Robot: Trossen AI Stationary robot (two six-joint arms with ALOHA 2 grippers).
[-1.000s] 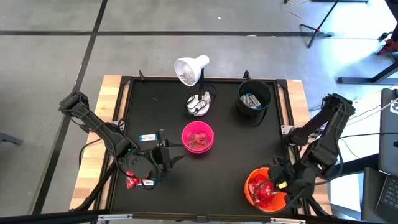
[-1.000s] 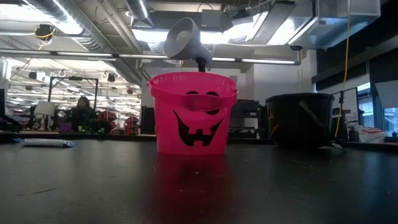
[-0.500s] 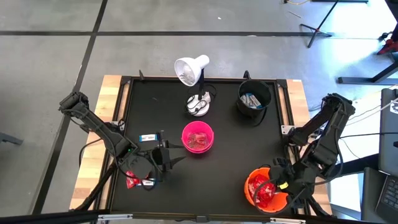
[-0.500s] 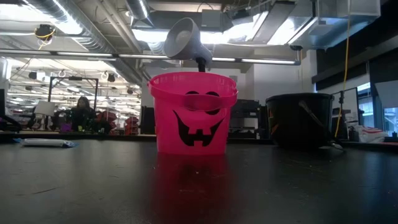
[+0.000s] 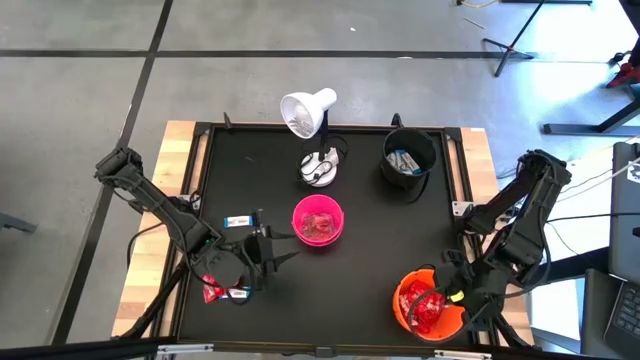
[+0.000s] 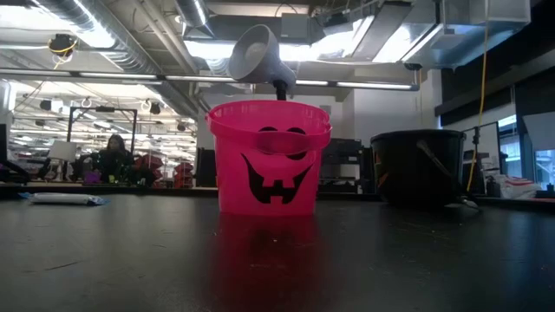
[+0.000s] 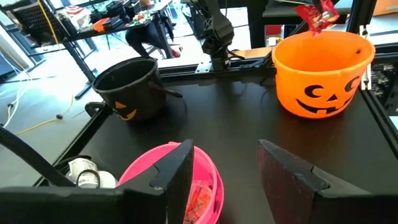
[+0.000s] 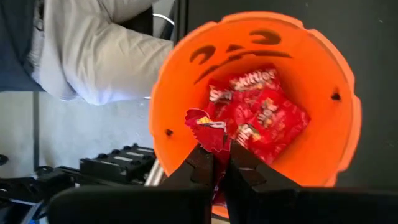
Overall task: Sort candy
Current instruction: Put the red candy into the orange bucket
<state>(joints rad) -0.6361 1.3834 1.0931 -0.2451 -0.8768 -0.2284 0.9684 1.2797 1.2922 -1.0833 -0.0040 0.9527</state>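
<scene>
Your right gripper (image 8: pixel 214 163) pinches a red candy packet (image 8: pixel 208 130) above the orange bucket (image 8: pixel 339 93), apparently poised for release, while the left gripper (image 7: pixel 222 168) waits spread near the pink bucket (image 7: pixel 146 168).

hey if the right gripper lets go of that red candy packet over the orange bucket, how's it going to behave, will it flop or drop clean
Probably floppy: the red candy packet hangs crumpled from the right gripper, pinched by one edge. It looks thin and light, so it may flutter rather than fall straight. It should still land inside the orange bucket, whose wide mouth lies directly below, on the red packets already there.
</scene>
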